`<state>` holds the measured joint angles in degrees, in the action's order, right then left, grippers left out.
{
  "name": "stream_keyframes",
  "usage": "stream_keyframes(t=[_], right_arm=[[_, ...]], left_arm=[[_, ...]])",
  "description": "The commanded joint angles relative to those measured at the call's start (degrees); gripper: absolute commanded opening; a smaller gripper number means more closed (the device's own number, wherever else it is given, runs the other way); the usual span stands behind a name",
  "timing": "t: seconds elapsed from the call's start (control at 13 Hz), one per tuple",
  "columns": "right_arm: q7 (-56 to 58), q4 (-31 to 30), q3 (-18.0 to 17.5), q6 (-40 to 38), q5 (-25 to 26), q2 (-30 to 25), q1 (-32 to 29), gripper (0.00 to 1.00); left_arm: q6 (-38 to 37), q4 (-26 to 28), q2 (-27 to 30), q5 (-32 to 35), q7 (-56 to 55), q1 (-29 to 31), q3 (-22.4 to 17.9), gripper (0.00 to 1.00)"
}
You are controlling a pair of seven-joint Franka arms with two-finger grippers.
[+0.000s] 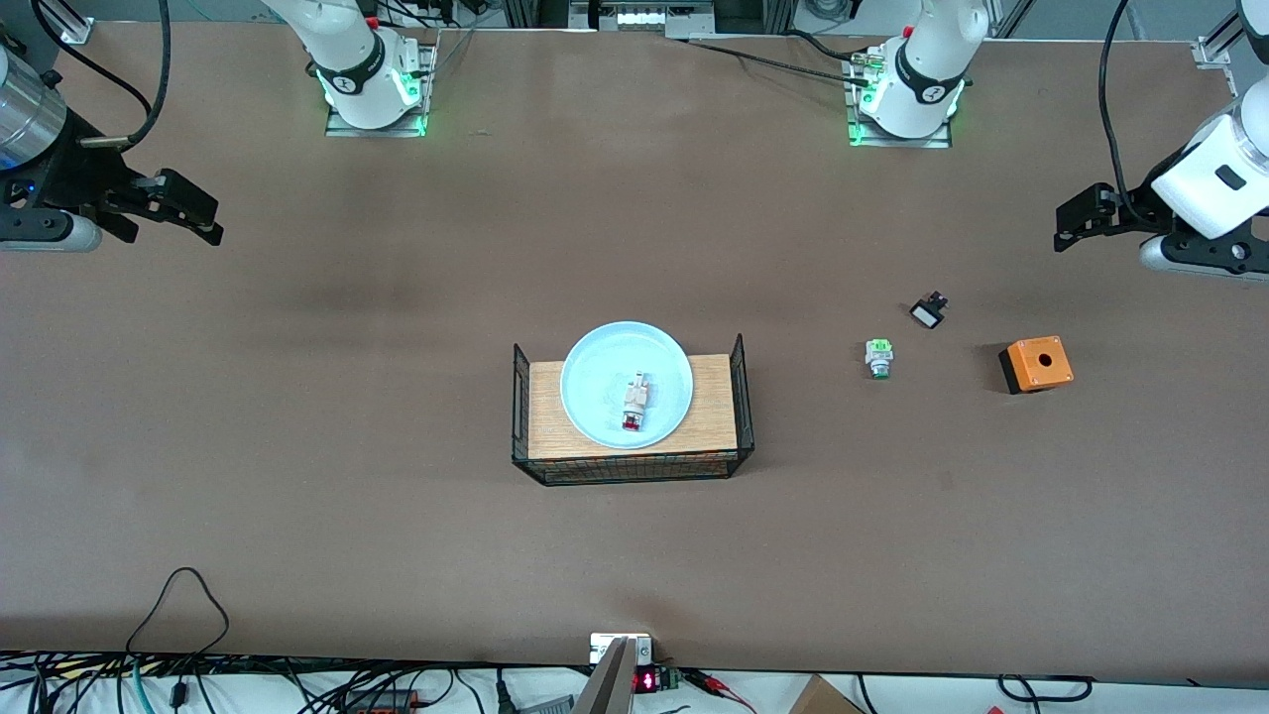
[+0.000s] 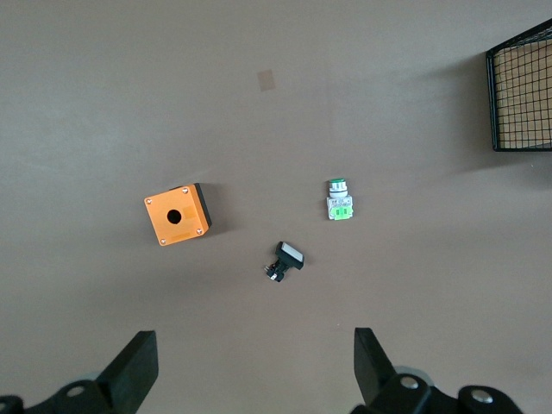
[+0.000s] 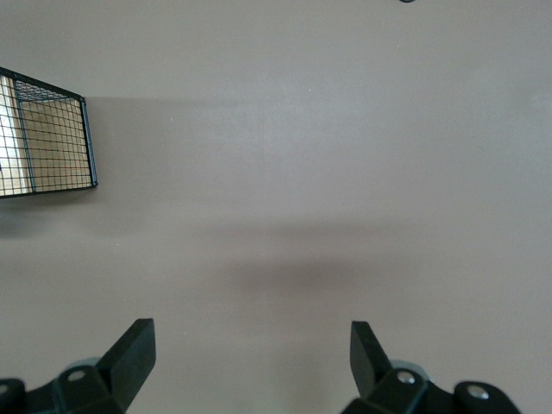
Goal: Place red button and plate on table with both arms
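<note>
The light-blue plate (image 1: 627,385) lies on a small light-wood board with black wire ends (image 1: 555,416) in the middle of the brown table (image 1: 297,476). The red button (image 1: 634,403), whitish with a red cap, lies on the plate. My right gripper (image 1: 193,213) hangs open and empty over the right arm's end of the table. My left gripper (image 1: 1076,223) hangs open and empty over the left arm's end. Both are well away from the plate. The wrist views show open fingers (image 2: 138,366) (image 3: 134,349) over the table.
A green-capped switch (image 1: 878,357) (image 2: 338,199), a small black and white part (image 1: 928,312) (image 2: 285,259) and an orange box with a hole (image 1: 1035,363) (image 2: 177,215) lie toward the left arm's end. The board's wire end (image 2: 522,90) (image 3: 52,138) shows in both wrist views.
</note>
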<state>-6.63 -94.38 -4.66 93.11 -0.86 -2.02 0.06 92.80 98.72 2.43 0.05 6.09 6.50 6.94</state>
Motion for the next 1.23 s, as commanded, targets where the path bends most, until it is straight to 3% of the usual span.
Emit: stream_keyframes(t=[0.0,1.15], right_arm=[[0.4,1.0,0.4,-1.0,0.5,0.1,0.6,1.0],[-0.2,0.6,0.3,-1.5,0.4,0.0,0.6,1.0]], left_arm=[[-1.5,-2.0,-0.9,0.6,0.8,0.3,0.4,1.0],[-1.5,-2.0,-0.8,0.5,0.2,0.2,0.5,1.0]])
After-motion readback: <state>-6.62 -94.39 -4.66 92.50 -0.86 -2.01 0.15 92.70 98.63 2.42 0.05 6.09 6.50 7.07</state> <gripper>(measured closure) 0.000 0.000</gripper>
